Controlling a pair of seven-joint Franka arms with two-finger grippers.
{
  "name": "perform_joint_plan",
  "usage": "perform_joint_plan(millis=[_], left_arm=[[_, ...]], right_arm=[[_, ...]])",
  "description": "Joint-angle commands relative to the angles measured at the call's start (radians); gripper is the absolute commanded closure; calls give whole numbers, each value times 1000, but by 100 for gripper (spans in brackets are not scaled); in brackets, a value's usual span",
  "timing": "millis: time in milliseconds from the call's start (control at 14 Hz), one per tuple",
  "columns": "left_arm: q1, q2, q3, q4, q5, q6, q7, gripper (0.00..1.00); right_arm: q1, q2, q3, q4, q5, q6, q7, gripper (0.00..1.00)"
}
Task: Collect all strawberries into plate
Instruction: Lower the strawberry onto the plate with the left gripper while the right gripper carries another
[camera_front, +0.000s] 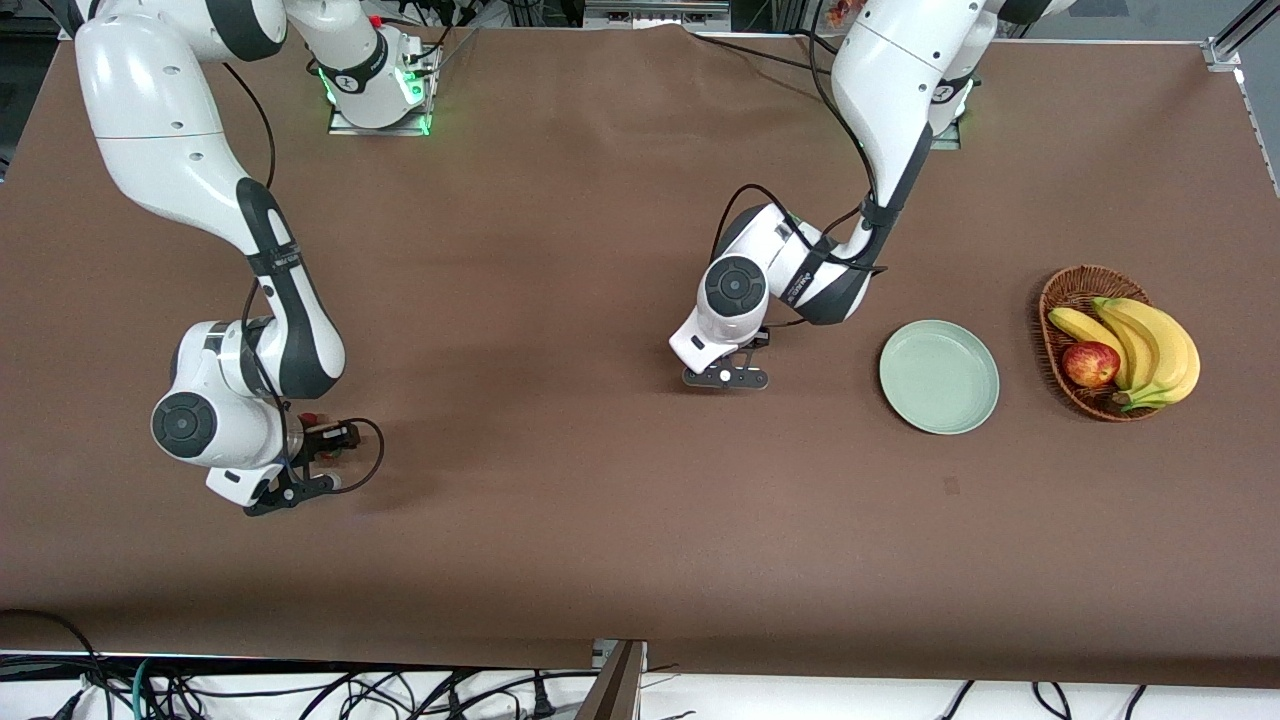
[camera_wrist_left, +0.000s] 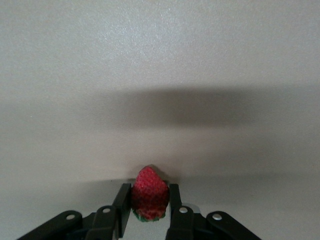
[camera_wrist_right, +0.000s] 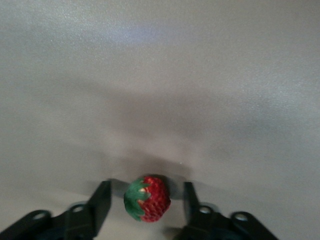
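Left gripper (camera_wrist_left: 149, 210) is clamped on a strawberry (camera_wrist_left: 149, 194) down at the worktop (camera_front: 560, 200), mid-table beside the plate (camera_front: 939, 376). Right gripper (camera_wrist_right: 147, 200), low at its own end, stands part-open astride a second strawberry (camera_wrist_right: 147, 199), fingers (camera_wrist_right: 102, 197) not touching. Pick step; next: right squeezes, left lifts and carries to the bare plate.

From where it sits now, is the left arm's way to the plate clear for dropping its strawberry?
Probably yes. The left end effector grips a strawberry low over the table, and only bare brown table lies between it and the empty mint-green plate beside it.
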Motion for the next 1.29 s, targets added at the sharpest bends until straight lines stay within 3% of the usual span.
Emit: perform_joint_plan(millis=[0,72,215,358,502,573,645,1003,1218], left_arm=[[-5,-23,15,-19,20,-17,-16,100],[-3,-40,21,-7,20,-67,-16,100],[-3,-103,78,19,48,-203,11,100],[32,-160,98,26,83,-305,105,100],[104,-189,107,27,95,-377,186,100],[135,-201,121,29,156,-411,223,100],[174,-211,121,27,212,-422,293,100],[343,-200,116,10,220,-393,556,100],[402,-200,116,-83,215,-269,665,97]], right_arm=[[-11,-20,11,-27,-4,4,-17,66],[-11,-22,11,-27,-2,3,-17,76],[-8,-26,18,-21,2,-16,-6,86],[-1,-28,44,-15,21,-22,43,88],[3,-34,112,-14,30,-22,173,87],[23,-34,147,-13,28,-20,257,87],[50,-34,162,-7,28,-14,363,87],[358,-11,167,82,28,36,1008,87],[488,35,167,105,30,209,1218,87]])
